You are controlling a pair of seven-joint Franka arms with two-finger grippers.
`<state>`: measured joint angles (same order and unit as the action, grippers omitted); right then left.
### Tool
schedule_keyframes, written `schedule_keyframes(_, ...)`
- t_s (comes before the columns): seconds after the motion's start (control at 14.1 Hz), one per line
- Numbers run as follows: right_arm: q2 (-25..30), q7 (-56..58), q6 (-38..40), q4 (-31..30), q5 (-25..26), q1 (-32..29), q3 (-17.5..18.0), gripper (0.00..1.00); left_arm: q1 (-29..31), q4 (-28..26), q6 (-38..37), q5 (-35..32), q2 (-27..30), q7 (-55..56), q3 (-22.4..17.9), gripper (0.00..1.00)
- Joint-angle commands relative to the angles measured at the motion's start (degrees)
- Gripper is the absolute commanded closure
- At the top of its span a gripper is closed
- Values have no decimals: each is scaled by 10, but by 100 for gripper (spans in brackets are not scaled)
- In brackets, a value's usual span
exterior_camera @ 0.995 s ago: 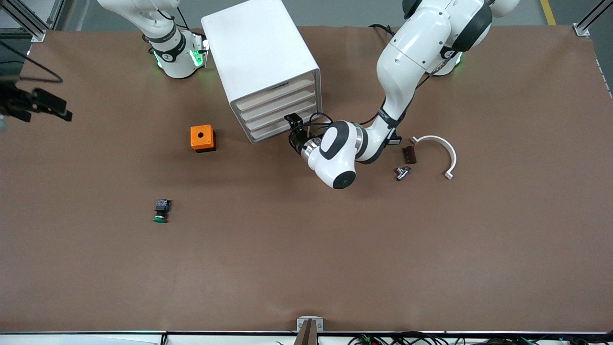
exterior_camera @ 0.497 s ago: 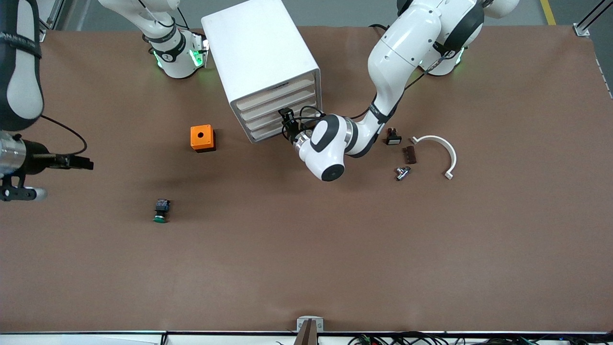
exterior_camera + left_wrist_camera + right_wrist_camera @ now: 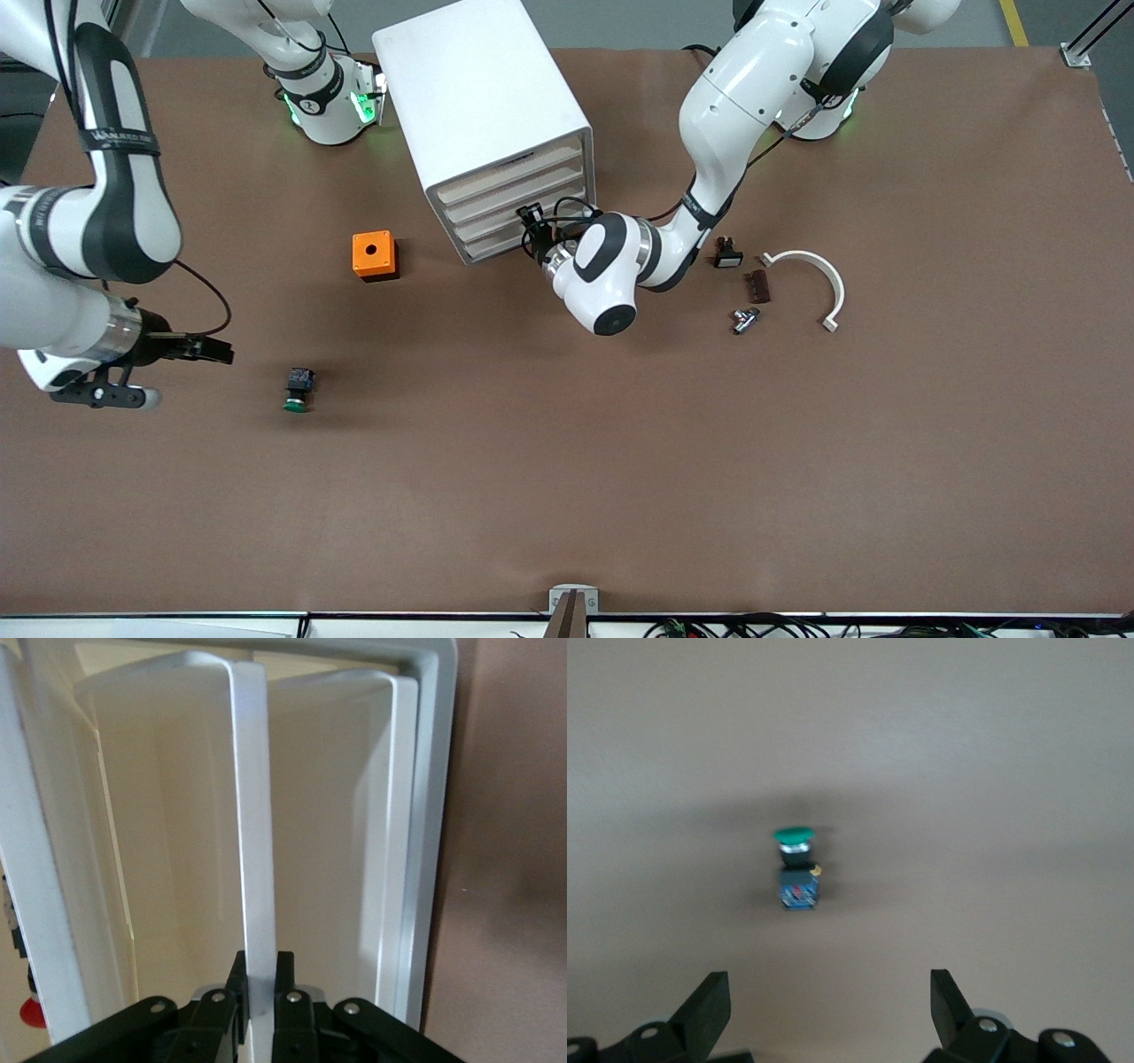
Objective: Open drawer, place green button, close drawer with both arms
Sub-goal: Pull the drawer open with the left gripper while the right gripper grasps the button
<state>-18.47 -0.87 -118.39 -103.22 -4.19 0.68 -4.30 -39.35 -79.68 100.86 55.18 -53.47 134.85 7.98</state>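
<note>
Your brown table [image 3: 567, 461] carries the white cabinet [image 3: 483, 106] at twelve o'clock. The left gripper [image 3: 532, 232] pinches a drawer [image 3: 252, 815] lip, fingers [image 3: 288, 979] narrow. The button [image 3: 299, 388] lies on its side at nine o'clock; the right gripper [image 3: 208, 350] hovers spread wide beside it, toward the right arm's end.

A robotics lab bench.
We see two white arms [image 3: 735, 97] bolted at twelve o'clock on a brown-covered surface [image 3: 567, 478], aluminium framing [image 3: 1085, 44] beside.
</note>
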Motion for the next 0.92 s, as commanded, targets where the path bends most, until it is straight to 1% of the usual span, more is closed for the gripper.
schedule_keyframes(0.0, -8, -12, -108, -72, -17, 11, -1, 0, 26, 8, -3, 3, 3, -4, -16, 92)
schedule_keyframes(0.28, -76, -34, -232, -92, -18, 35, -1, 0, 79, 29, -12, -5, 3, -48, -16, 91)
schedule_keyframes(0.36, -90, -41, -250, -92, -18, 41, -1, 0, 90, 30, -12, -5, 2, -65, -16, 91)
schedule_keyframes(0.5, -112, -47, -276, -93, -18, 44, -1, 0, 106, 31, -10, -5, -1, -113, -16, 87)
schedule_keyframes(0.57, -122, -49, -291, -95, -18, 48, -1, 0, 110, 30, -10, -5, -1, -132, -18, 84)
schedule_keyframes(0.71, -134, -62, -320, -106, -18, 55, -1, 0, 112, 30, -10, -5, -1, -145, -25, 65)
schedule_keyframes(0.78, -140, -62, -320, -106, -18, 56, -1, 0, 112, 30, -10, -5, 1, -147, -25, 64)
schedule_keyframes(0.85, -144, -68, -320, -106, -18, 56, -1, 0, 113, 31, -10, -5, 3, -148, -25, 61)
